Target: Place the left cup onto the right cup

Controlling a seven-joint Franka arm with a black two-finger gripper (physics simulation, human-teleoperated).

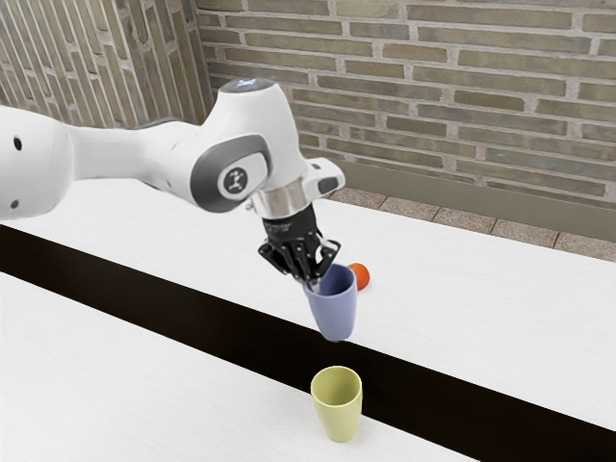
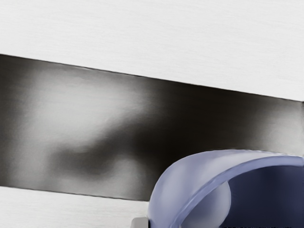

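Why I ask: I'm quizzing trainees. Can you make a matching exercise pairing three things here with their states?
Things:
1. blue cup
2. yellow-green cup
3. orange ball

States:
A. lies on the white tabletop
B. gripped at its rim by the pincer
C. stands upright, untouched

Pairs: 1-B; 2-C; 3-A

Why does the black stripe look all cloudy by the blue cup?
Wrist view: pale glare patches on the black stripe, with a darker smudge between them, next to the blue cup. Exterior view: the same stripe looks flat black, without shine.
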